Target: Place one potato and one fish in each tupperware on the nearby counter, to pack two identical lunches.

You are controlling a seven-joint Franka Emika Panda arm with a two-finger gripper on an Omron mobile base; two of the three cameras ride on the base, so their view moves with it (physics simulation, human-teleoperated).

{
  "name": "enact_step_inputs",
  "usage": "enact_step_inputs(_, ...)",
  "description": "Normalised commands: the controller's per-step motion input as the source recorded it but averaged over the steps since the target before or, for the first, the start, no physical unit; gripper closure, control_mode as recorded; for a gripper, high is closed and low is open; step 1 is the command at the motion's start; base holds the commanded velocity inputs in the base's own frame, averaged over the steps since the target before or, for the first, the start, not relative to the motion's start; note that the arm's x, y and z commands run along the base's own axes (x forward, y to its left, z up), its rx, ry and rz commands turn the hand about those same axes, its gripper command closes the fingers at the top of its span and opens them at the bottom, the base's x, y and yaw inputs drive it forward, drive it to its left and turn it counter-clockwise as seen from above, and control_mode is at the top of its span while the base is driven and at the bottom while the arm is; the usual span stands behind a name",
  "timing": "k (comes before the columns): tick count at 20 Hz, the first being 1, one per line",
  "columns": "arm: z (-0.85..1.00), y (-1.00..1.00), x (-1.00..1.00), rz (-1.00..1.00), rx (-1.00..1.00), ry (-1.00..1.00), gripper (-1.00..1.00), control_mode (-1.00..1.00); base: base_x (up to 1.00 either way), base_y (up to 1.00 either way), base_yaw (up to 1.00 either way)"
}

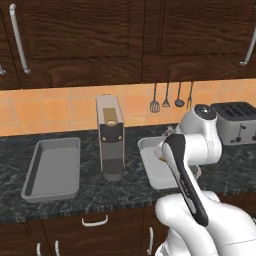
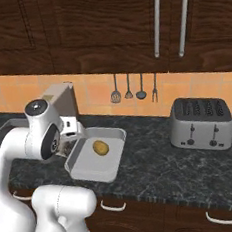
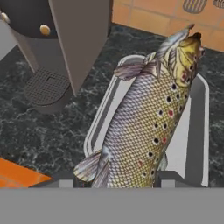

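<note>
While fingers [image 3: 168,177] grip fish [image 3: 146,127] — tupperware [image 3: 197,131] below.

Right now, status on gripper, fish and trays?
Gripper shut on speckled silvery fish, above right light-grey plastic tray holding a potato. Tall grey coffee machine close alongside.

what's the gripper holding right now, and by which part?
The gripper holds a fish by its middle, between the finger tips. The fish hangs over the tupperware that has a potato in it.
</note>
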Motion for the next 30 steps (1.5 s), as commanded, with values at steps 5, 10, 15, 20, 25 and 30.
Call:
enact_step_inputs(5, -0.55, -0.35, 0.2, 0.24, -0.01, 0.11, 1.0, -1.0, 0.0, 0.0, 0.0)
enact_step_inputs(10, -0.79, -0.44, 0.41, 0.75, -0.04, 0.16, 1.0, -1.0, 0.0, 0.0, 0.0)
enact_step_inputs(15, -0.37, -0.05, 0.64, 0.68, -0.16, 0.31, 1.0, -1.0, 0.0, 0.0, 0.0)
enact_step_inputs(20, -0.12, 0.0, 0.59, 0.19, -0.05, 0.1, 1.0, -1.0, 0.0, 0.0, 0.0)
enact_step_inputs(25, -0.52, -0.11, 0.23, 0.0, -0.06, -0.07, 1.0, -1.0, 0.0, 0.0, 0.0)
enact_step_inputs(30, -0.67, -0.17, 0.14, 0.0, -0.06, -0.11, 1.0, -1.0, 0.0, 0.0, 0.0)
